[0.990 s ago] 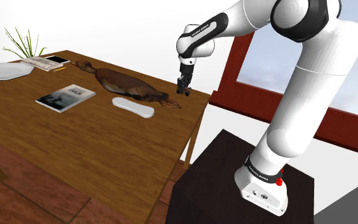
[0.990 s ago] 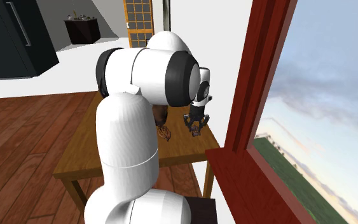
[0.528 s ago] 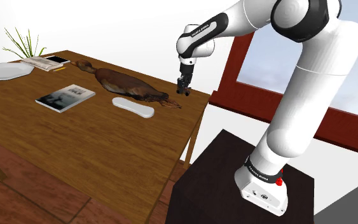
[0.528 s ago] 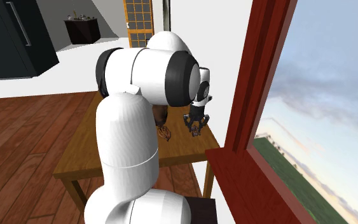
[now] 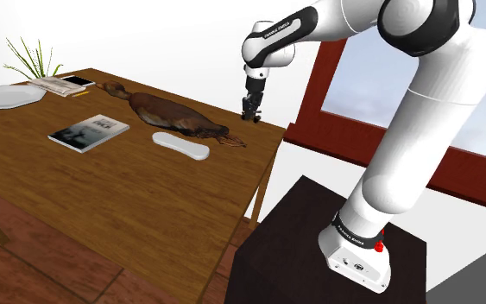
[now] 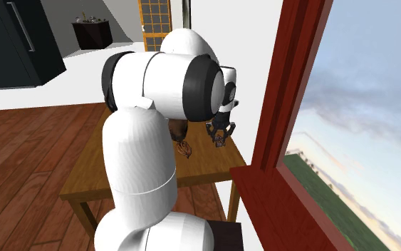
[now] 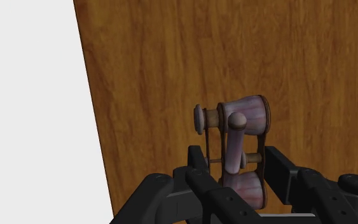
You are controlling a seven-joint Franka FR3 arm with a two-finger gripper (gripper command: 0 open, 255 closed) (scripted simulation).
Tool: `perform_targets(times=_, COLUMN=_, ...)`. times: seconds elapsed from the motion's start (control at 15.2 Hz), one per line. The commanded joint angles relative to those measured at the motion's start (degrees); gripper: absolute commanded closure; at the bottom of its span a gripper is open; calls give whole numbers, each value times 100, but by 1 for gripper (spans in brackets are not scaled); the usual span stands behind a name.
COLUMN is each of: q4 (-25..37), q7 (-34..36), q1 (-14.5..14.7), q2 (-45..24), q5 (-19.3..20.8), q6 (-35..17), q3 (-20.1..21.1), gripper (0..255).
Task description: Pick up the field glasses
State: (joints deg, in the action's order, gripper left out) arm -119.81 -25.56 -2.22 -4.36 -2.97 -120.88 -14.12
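The field glasses (image 7: 238,137) are small, with purplish barrels and brown rims. They sit between my black fingers, and my gripper (image 7: 234,159) is shut on them. In the shoulder view the gripper (image 5: 251,112) hangs just above the far right corner of the wooden table (image 5: 146,190), and the field glasses (image 5: 251,118) show as a small dark shape at its tip. In the second exterior view the gripper (image 6: 220,135) holds the field glasses (image 6: 221,141) a little above the table (image 6: 199,167), close to the red window frame (image 6: 263,142).
A long brown animal figure (image 5: 176,112) lies near the gripper, with a white flat object (image 5: 180,145) and a book (image 5: 88,132) in front of it. A plate (image 5: 8,95) and a plant (image 5: 29,59) stand at the far left. The dark stand (image 5: 318,250) is at lower right.
The gripper has risen a little from the table corner with the field glasses in it, and the arm's elbow has moved up.
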Motion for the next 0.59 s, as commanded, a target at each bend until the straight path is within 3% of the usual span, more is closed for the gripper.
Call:
perform_targets(times=0.0, q4=109, q7=23, q1=5, q2=53, q5=20, q6=162, q3=1, gripper=255)
perform_targets(times=0.53, q4=383, q7=73, q1=11, q2=236, q5=80, q6=611, q3=0, gripper=255)
